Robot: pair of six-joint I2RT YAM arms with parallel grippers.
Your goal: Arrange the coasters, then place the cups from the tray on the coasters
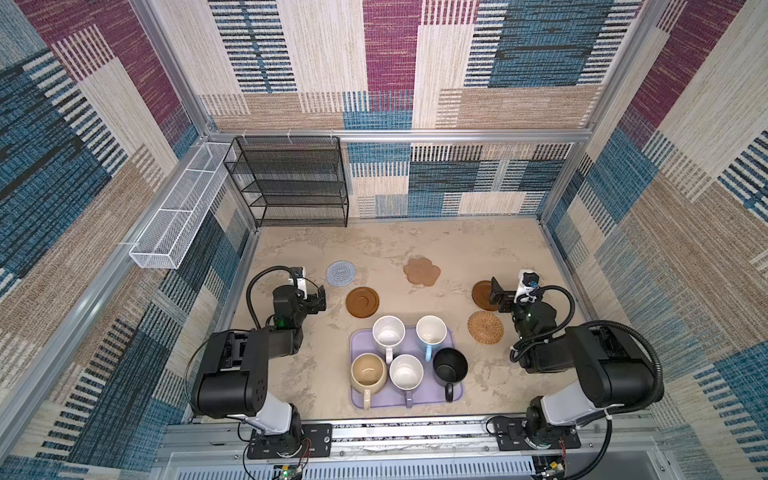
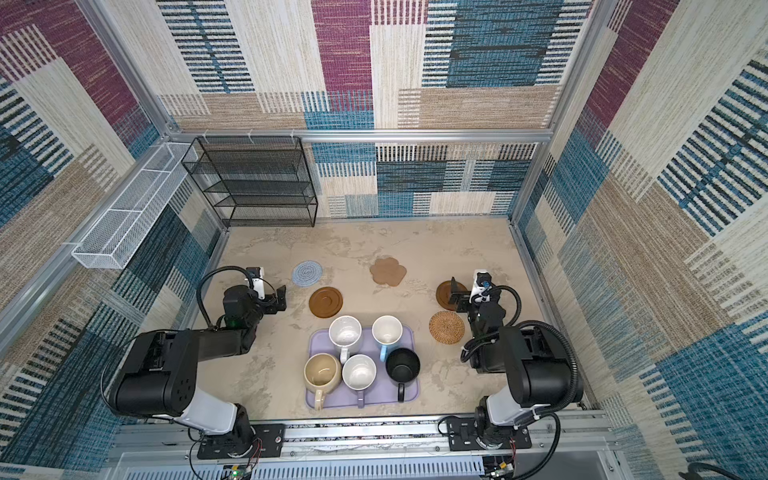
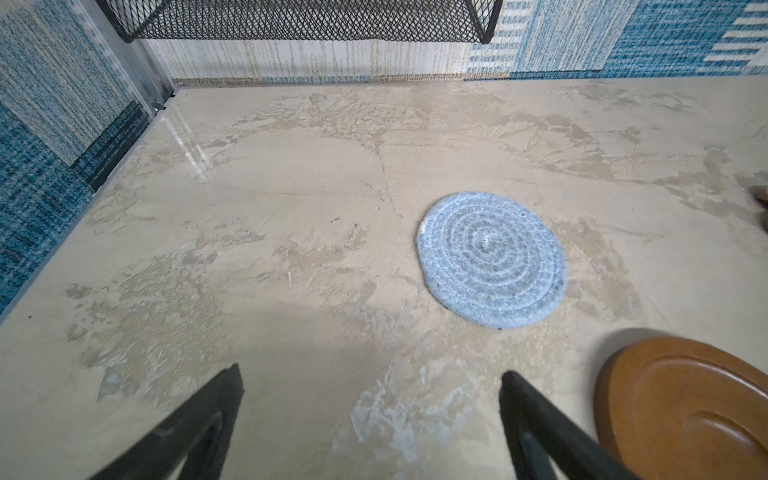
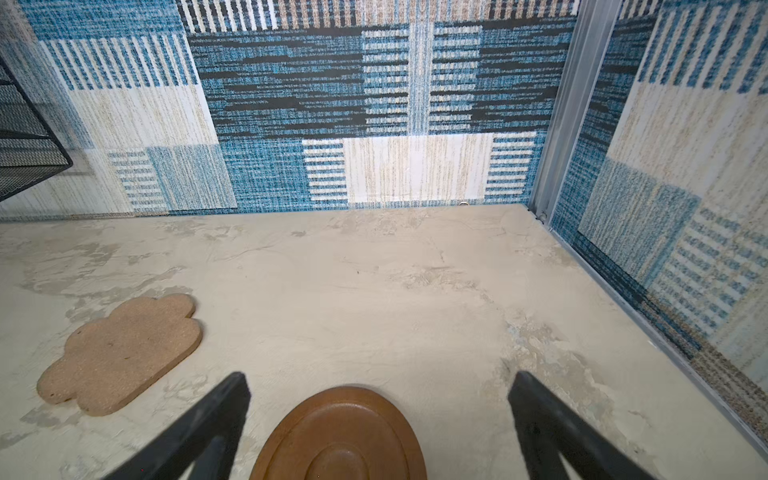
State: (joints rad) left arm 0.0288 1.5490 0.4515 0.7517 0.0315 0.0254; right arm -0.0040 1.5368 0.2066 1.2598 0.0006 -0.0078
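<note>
Left hand (image 3: 370, 370): fingers spread wide, nothing held between them. It is poised over the bare surface (image 3: 291, 208). The blue mat (image 3: 492, 259) lies a little ahead of it and the left disc (image 3: 685, 407) just beside one finger; neither is touched.

Right hand (image 4: 379, 374): fingers likewise spread wide, nothing gripped. The right disc (image 4: 338, 436) is seen below and between the fingers; it is not touched. The paw mat (image 4: 120, 353) lies well apart from it.

In a top view the rattan mat (image 1: 485, 327) is found near the tray (image 1: 357, 401), on the right arm's side. All mats and discs are scattered in a loose arc beyond the tray, none touching another. Five cups (image 1: 406, 372) stand upright on the tray, handles toward the near edge. No mat or disc carries a cup.

Step in hand, as judged: the laying-out of mats and discs, barely begun; the cups are untouched.

Next move, as judged: the right disc is best placed for pickup. An edge grip is called for, since the disc lies flat and low. The fingers are to be lowered astride the rim, then closed. A sideways push or a slip off the rim is the likely fault.
</note>
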